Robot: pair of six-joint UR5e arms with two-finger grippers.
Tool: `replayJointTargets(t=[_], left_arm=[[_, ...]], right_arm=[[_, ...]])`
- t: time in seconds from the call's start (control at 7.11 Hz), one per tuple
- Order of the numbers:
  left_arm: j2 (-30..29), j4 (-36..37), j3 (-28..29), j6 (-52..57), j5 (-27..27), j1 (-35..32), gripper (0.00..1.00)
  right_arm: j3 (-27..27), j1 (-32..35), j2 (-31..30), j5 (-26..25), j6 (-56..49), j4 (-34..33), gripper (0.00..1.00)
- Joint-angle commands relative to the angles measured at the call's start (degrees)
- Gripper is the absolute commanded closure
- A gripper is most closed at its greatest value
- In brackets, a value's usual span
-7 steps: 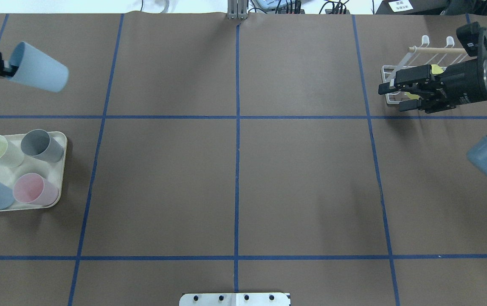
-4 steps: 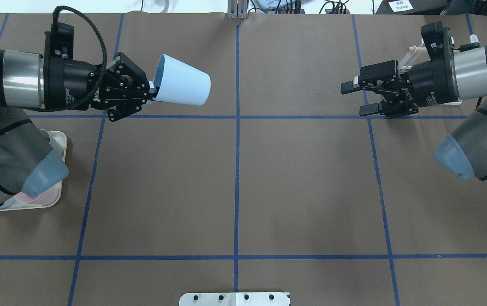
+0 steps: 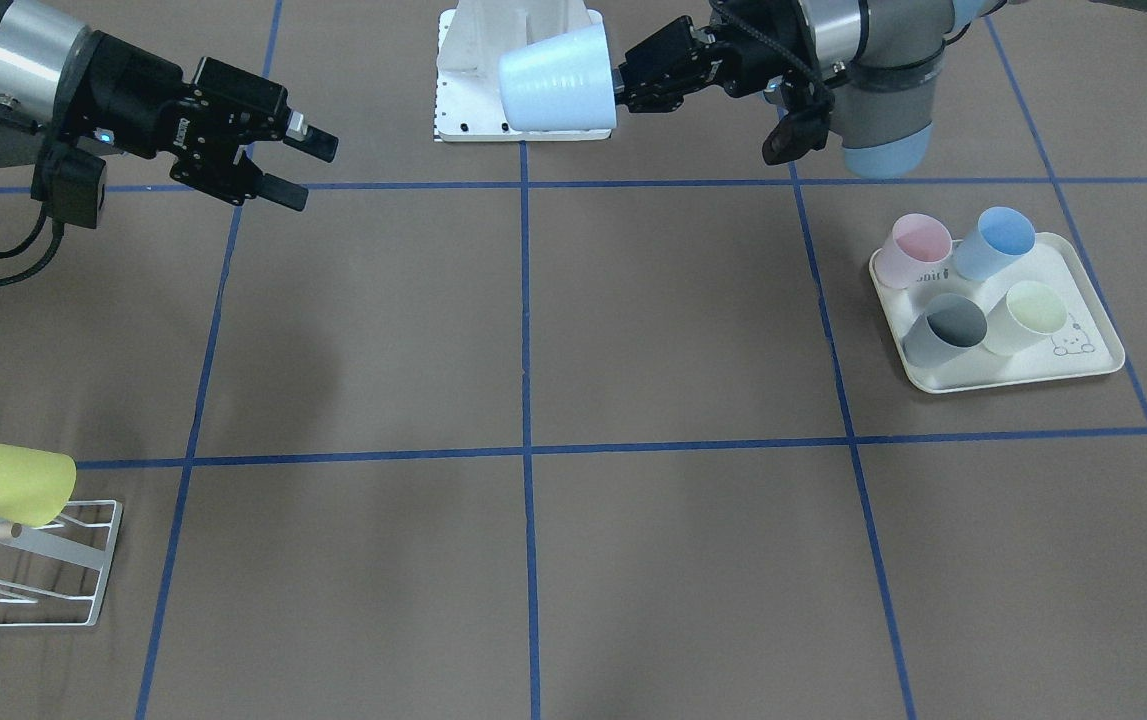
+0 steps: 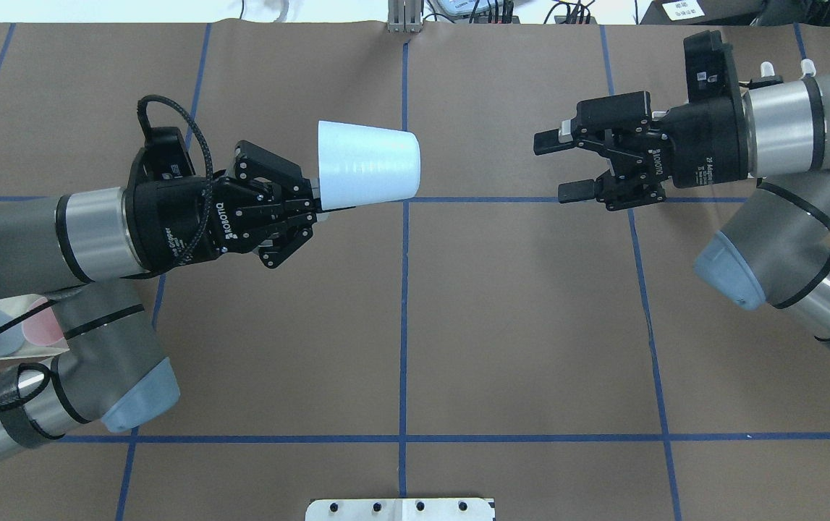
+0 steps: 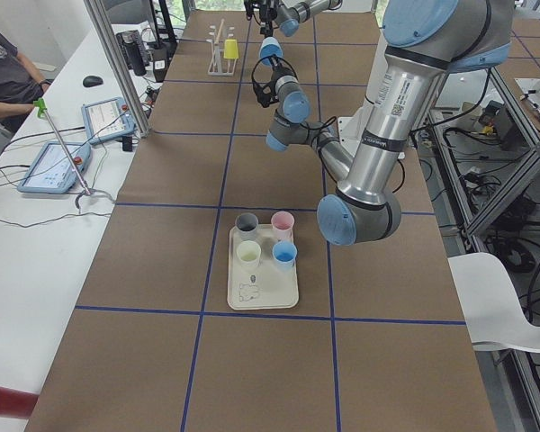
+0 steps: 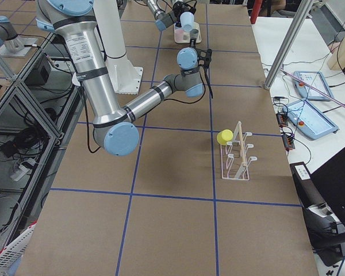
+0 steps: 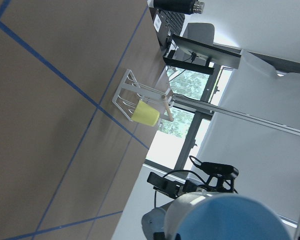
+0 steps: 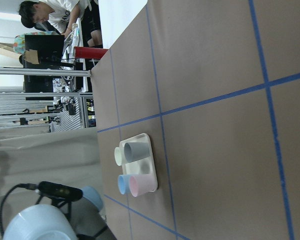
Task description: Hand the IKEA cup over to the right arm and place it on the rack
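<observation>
My left gripper [image 4: 313, 206] is shut on the rim of a pale blue IKEA cup [image 4: 367, 172] and holds it sideways in the air near the table's centre line, its base towards the right arm. It also shows in the front view [image 3: 558, 78]. My right gripper [image 4: 553, 166] is open and empty. It faces the cup's base with a clear gap between them. The white wire rack [image 3: 33, 560] stands at the far right of the table with a yellow cup [image 3: 8, 483] on it. In the overhead view the right arm hides most of the rack.
A cream tray [image 3: 993, 375] on my left side holds a pink cup [image 3: 918, 250], a blue cup [image 3: 1003, 240], a grey cup [image 3: 945, 328] and a pale yellow cup [image 3: 1028, 315]. Blue tape lines mark the brown table. A white base plate [image 4: 400, 509] sits at the near edge.
My left arm has carried the blue cup to the right, towards the centre line. My right gripper has moved left, away from the rack, and stays open.
</observation>
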Motion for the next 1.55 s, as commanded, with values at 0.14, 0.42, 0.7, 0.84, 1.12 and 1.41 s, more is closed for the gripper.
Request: replayJointTargets(t=[0.14, 0.42, 0.7, 0.84, 1.12, 1.41], left_arm=[[-1.61, -5.28, 2.47, -1.44, 3.93, 2.7, 1.0], [-1.79, -5.28, 2.47, -1.44, 3.93, 3.31, 1.0], [-2.75, -5.37, 2.56, -1.35, 5.76, 6.2, 1.0], [-2.93, -5.29, 2.56, -1.26, 5.95, 7.17, 1.0], [-3.9, -5.2, 3.6, -1.17, 5.95, 7.36, 1.0], [-3.9, -5.2, 3.7, -1.17, 5.95, 7.27, 1.0]], right_arm=[[-0.26, -11.12, 0.68, -16.98, 7.89, 14.66, 0.02], [0.36, -11.23, 1.9, -17.62, 10.08, 14.68, 0.02], [0.27, -11.58, 2.7, -18.15, 10.17, 14.59, 0.02], [0.18, -11.59, 3.22, -18.24, 10.17, 14.41, 0.02], [-0.08, -12.37, 3.75, -18.24, 10.26, 14.41, 0.02], [0.09, -12.73, 3.84, -18.24, 10.26, 14.41, 0.02]])
